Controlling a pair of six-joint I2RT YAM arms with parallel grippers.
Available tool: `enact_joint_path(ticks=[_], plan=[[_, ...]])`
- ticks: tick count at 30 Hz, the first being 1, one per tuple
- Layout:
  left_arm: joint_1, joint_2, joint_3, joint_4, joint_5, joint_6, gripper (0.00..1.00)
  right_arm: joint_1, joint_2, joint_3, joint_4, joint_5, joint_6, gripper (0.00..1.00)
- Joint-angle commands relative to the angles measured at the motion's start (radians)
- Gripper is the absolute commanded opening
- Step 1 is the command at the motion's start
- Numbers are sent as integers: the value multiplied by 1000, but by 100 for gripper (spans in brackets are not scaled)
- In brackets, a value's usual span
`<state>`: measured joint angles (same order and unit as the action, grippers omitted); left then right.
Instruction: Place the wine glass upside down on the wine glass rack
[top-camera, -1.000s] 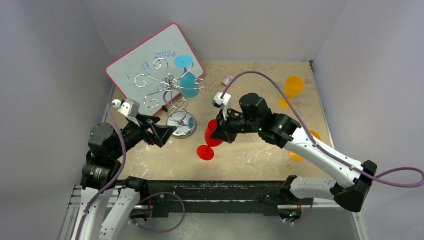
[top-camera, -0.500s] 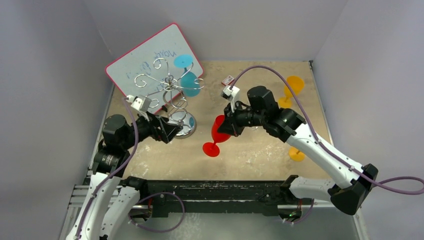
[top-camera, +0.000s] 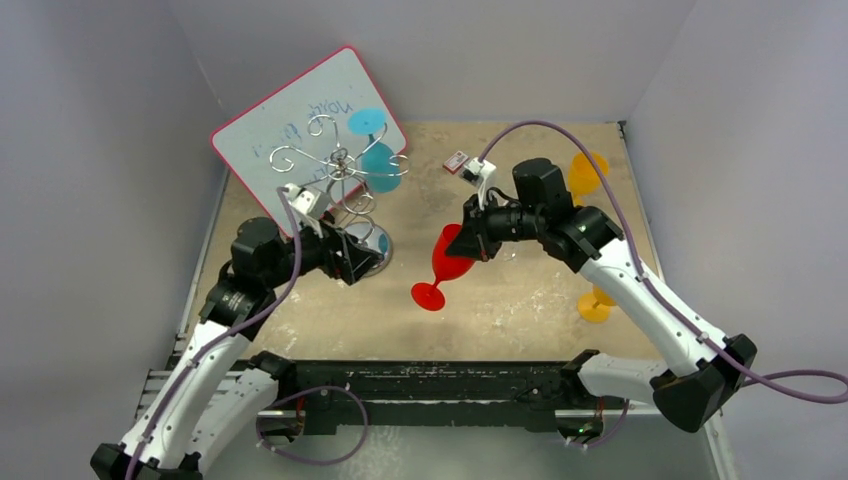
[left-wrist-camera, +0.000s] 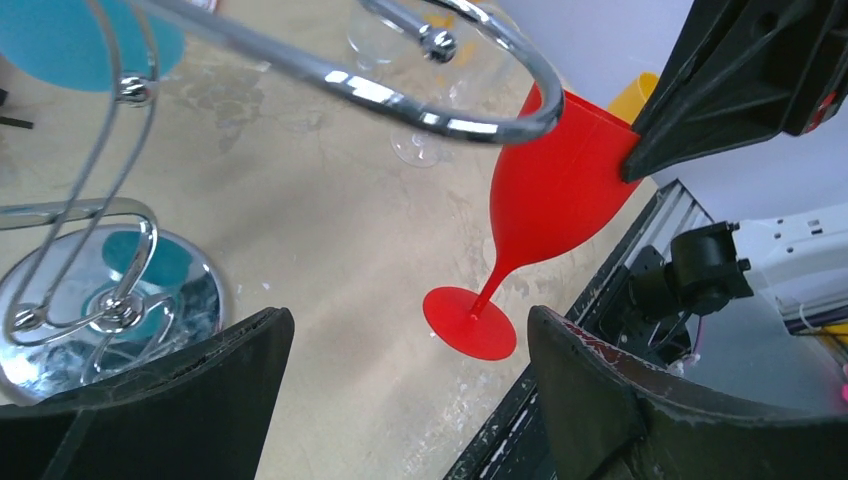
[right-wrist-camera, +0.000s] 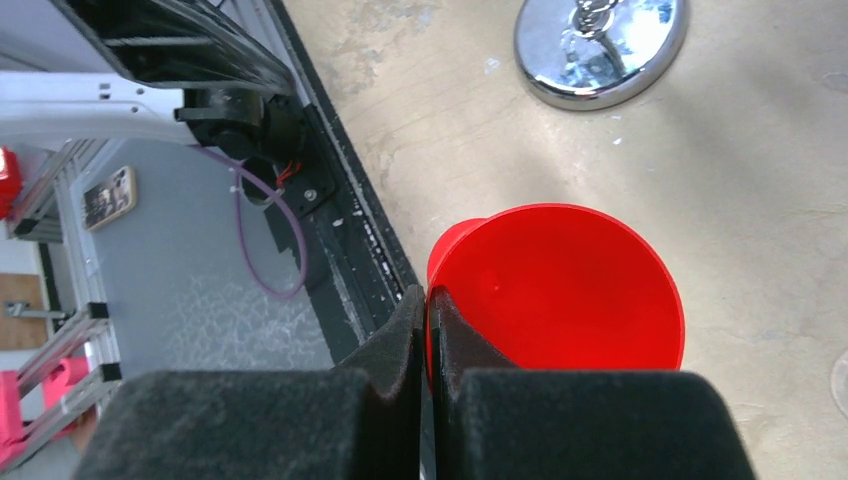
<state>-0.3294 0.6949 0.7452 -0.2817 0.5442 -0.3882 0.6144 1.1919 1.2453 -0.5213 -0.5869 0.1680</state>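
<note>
Mid-table, right of the rack (top-camera: 338, 168), the red wine glass (top-camera: 445, 263) is tilted. Its bowl points up toward the right gripper (top-camera: 470, 240) and its foot sits low, toward the near edge. Cannot tell if the foot touches the tabletop (top-camera: 520, 300).

Right gripper is clenched on the glass rim. In the right wrist view the rim is pinched between two fingertips (right-wrist-camera: 405, 325) that are pressed almost together. The glass is apart from the rack and not on it.

Left gripper (top-camera: 360, 258) is released, jaws spread wide with nothing between them. It sits just beside the rack's round shiny base (top-camera: 372, 250) and points toward the red glass.

The rack is upright, silver scroll arms out from a center post. A blue glass (top-camera: 378, 165) hangs upside down on its far-right side.

A pink-framed whiteboard (top-camera: 290, 110) leans behind the rack. It carries faint blue handwriting, too washed out to read.

A small red-and-white tag (top-camera: 456, 160) lies on the far tabletop, print too small to read.

One orange glass (top-camera: 587, 172) is at far right. A second orange glass (top-camera: 597, 303) is near right, partly under the right arm.

No brand marks can be read on the arms.
</note>
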Motion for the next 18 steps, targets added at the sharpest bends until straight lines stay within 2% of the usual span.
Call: enact_joint_path(ticks=[1, 4, 9, 13, 18], plan=[[-110, 45, 18, 64, -77, 97, 86, -22, 3, 62, -22, -125, 5, 0], [-162, 77, 64, -16, -115, 197, 85, -35, 9, 87, -51, -164, 6, 0], [-174, 67, 96, -69, -99, 297, 85, -40, -5, 100, -67, -218, 26, 0], [-174, 16, 81, -95, 33, 457, 80, -43, -22, 124, -62, -279, 59, 0], [-174, -53, 76, -182, 140, 667, 82, -43, -37, 140, -35, -386, 111, 0]])
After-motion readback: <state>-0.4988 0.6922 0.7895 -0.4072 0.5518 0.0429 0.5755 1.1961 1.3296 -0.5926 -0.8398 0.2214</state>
